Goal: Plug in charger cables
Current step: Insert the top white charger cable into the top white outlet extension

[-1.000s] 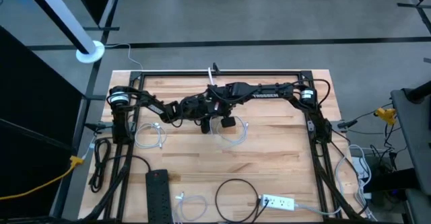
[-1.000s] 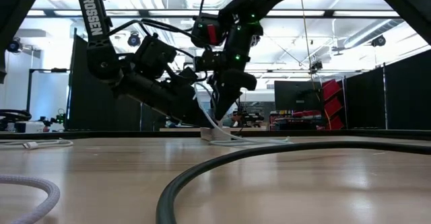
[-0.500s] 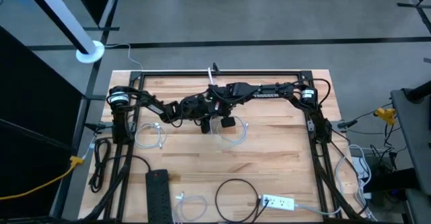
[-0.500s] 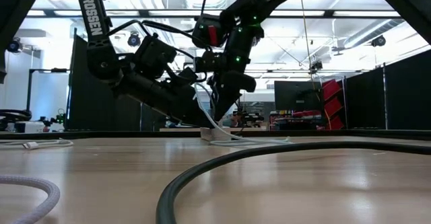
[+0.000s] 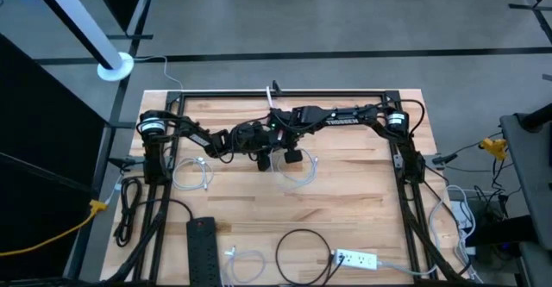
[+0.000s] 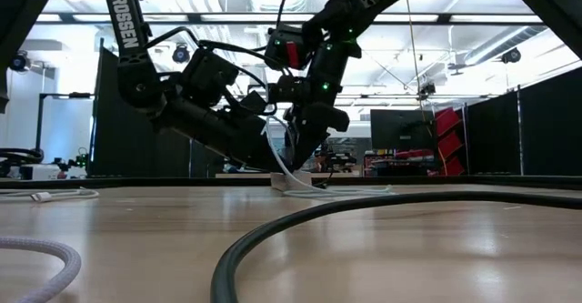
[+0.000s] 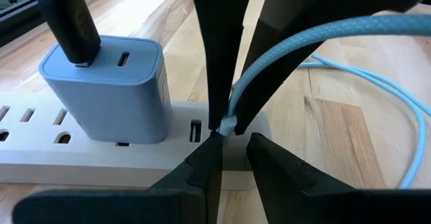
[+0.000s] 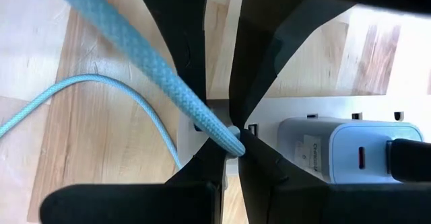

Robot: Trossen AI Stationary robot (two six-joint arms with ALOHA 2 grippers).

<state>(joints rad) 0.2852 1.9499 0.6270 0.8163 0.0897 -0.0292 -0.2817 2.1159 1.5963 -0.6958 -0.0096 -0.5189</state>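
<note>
**Plug hovers at the strip's USB port**

The right gripper is clamped on the light-blue cable by its plug, tip at the white power strip, mid-table toward the far edge. The left gripper, fingers slightly apart, straddles the cable at its plug. Best move, I'd say: square the plug to the USB port and push straight. The grey charger block crowds just beside it.
</note>
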